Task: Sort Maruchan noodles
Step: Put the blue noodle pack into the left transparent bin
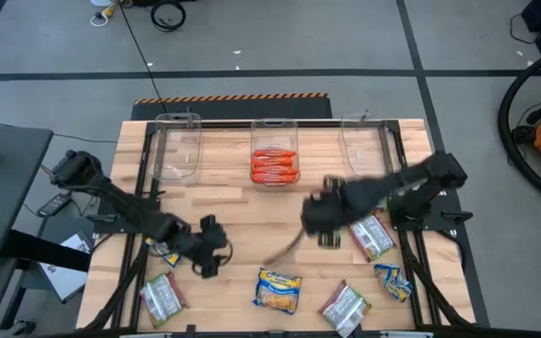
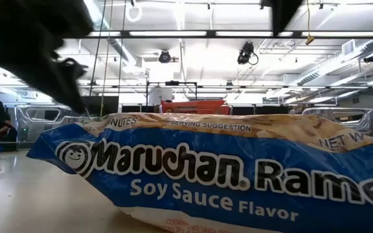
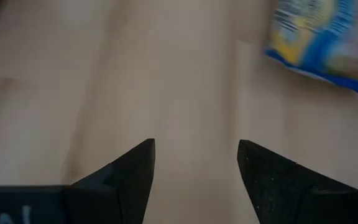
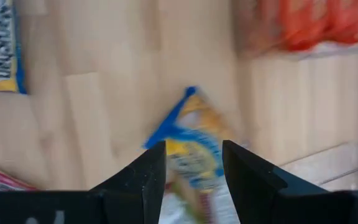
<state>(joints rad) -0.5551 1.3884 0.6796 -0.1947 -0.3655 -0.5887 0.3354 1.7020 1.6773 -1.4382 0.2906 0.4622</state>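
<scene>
The wooden counter (image 1: 242, 202) fills the middle of the high view. Along its upper edge stand three clear bins (image 1: 178, 145); only the centre one holds orange-red packets (image 1: 274, 165), their number unclear. Across the lower part lie three silvery-white packets (image 1: 162, 298) and three loose yellow-and-blue packets (image 1: 277, 289). At lower left, the left tool (image 1: 205, 258) hovers with fingers spread and nothing between them. Right of centre, the right tool (image 4: 194, 165) holds nothing; a fourth yellow-and-blue packet lies on the counter beneath it.
</scene>
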